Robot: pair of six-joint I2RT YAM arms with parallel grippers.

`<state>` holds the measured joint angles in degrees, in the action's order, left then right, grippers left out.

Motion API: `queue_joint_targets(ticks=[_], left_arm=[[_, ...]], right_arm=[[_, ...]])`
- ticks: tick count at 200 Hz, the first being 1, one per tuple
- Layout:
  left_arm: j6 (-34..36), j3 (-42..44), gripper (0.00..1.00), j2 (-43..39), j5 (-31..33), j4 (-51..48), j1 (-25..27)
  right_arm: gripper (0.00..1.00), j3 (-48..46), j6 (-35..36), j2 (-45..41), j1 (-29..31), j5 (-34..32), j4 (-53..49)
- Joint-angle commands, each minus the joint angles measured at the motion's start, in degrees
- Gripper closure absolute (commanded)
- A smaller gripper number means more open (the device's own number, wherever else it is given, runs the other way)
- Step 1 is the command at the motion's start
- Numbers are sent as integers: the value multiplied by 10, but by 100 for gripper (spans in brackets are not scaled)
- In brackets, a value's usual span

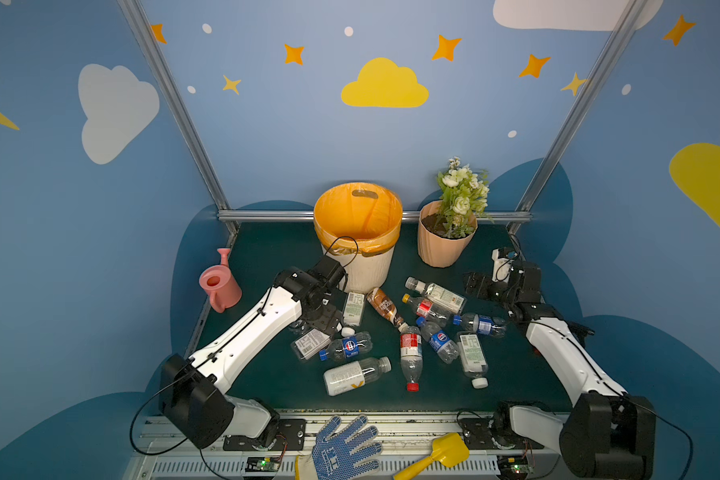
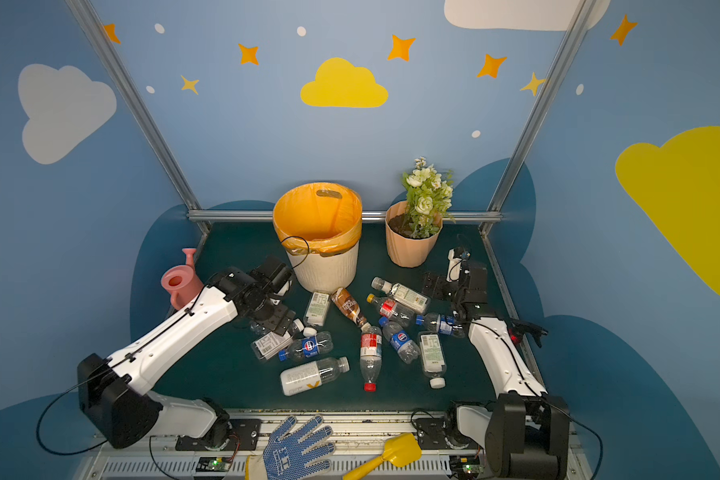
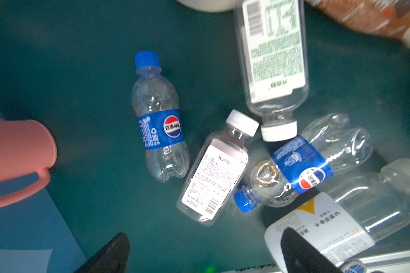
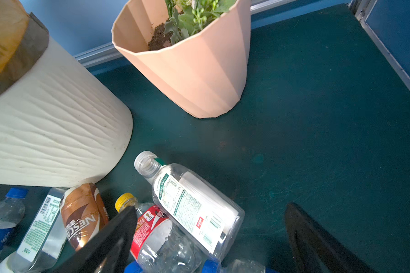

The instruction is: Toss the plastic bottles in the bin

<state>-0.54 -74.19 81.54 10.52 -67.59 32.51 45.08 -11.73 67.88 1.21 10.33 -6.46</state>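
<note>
Several plastic bottles (image 1: 410,351) (image 2: 371,353) lie scattered on the dark green table in front of the bin (image 1: 368,270) (image 2: 329,270), which is cream-white with an orange bag. My left gripper (image 1: 325,322) (image 2: 277,320) (image 3: 205,243) hangs open over the bottles left of the bin; only bare table shows between its fingers, near a white-labelled bottle (image 3: 216,175) and a blue-labelled one (image 3: 159,123). My right gripper (image 1: 479,284) (image 2: 435,284) (image 4: 210,217) stands open above a white-labelled bottle (image 4: 194,205) and a red-labelled, yellow-capped one (image 4: 152,231), holding nothing.
A pink watering can (image 1: 219,284) (image 3: 17,153) stands at the table's left edge. A peach flowerpot (image 1: 445,245) (image 4: 194,71) with white flowers stands right of the bin. A blue dotted glove (image 1: 346,449) and a yellow scoop (image 1: 441,455) lie on the front rail.
</note>
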Motion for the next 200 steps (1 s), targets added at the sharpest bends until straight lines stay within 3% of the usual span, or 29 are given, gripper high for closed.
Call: queue_joint_targets(ticks=[1, 86, 200], left_arm=[[37, -10, 2, 29, -11, -55, 2], [68, 23, 13, 110, -50, -44, 2], [68, 61, 25, 142, -86, 32, -50]], right_arm=[[4, 15, -2, -4, 0, -4, -12], [4, 14, 1, -8, -1, -10, -18], [4, 16, 5, -3, -2, -10, -20]])
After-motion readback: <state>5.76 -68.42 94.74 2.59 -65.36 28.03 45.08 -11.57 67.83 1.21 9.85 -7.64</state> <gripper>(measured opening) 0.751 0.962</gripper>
